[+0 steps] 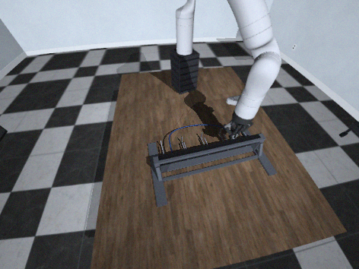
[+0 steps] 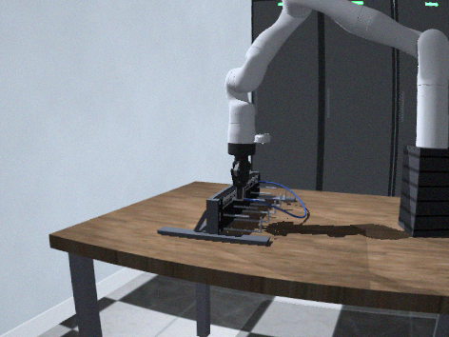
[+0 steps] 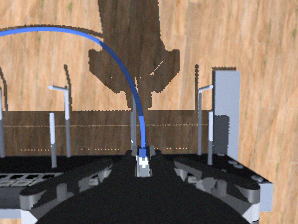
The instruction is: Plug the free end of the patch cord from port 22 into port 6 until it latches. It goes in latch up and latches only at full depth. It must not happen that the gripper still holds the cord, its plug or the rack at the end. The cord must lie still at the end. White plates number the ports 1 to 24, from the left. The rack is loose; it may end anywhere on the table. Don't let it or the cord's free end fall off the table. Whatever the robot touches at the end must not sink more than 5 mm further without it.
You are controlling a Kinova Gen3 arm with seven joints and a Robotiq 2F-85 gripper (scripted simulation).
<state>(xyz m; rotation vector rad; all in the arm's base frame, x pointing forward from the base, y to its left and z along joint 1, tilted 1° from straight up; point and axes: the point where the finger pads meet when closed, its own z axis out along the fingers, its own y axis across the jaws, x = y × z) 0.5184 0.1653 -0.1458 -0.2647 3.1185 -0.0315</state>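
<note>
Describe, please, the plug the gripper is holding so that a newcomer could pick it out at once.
Start at the grey rack on the wooden table and go to the end where the gripper hangs over its top bar. The small pale plug sits pinched between the fingers. Unlike the bare grey pins nearby, it ends the arching blue cord.
</note>
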